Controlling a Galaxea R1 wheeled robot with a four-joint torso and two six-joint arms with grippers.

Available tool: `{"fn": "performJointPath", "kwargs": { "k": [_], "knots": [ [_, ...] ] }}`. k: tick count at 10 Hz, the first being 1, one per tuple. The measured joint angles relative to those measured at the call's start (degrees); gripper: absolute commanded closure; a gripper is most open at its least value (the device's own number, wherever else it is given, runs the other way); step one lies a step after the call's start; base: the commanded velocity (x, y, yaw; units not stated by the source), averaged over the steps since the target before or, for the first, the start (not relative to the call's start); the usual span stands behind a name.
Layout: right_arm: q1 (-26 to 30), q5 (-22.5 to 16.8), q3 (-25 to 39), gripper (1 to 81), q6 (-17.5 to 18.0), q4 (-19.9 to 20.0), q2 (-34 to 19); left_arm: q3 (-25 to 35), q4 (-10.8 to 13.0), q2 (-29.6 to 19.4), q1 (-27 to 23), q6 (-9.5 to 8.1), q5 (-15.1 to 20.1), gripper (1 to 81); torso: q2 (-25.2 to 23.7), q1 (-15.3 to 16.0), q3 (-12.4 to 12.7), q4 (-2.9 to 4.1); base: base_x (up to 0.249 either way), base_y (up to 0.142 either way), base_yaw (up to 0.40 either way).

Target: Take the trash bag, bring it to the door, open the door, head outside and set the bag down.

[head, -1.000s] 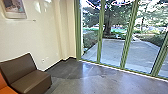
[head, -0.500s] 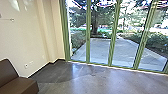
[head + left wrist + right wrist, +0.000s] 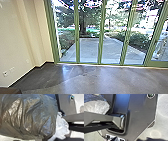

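The trash bag (image 3: 30, 117), dark and glossy with a paler, whitish part at one side, shows large and close in the left wrist view, beside the robot's own dark plate. Part of the same bag (image 3: 97, 106) appears in the right wrist view, past the jointed bar. How the bag is held cannot be made out. In the head view, green-framed glass door panels (image 3: 100, 45) stand across the far side of the room, with a paved yard (image 3: 100, 48) behind the glass.
A cream wall (image 3: 22, 32) with a dark base strip runs along the left. The corner of a brown seat (image 3: 10, 90) shows at the lower left. Grey polished floor (image 3: 82, 80) stretches up to the glass. Outside stand a tree and bushes (image 3: 137, 40).
The head camera has turned to the right and come somewhat nearer the glass panels. The brown chair has nearly left the picture at the lower left.
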Motion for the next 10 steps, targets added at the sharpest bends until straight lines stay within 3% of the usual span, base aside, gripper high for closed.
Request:
{"fn": "performJointPath", "kwargs": {
  "k": [10],
  "knots": [
    [-0.2,0.0,-0.2,1.0,0.0,0.0,0.2,0.0,0.8,0.1,0.0,0.0,-0.1,81.1,0.0,0.0,0.0,0.0,0.0,0.0,-0.312]
  ]
}}
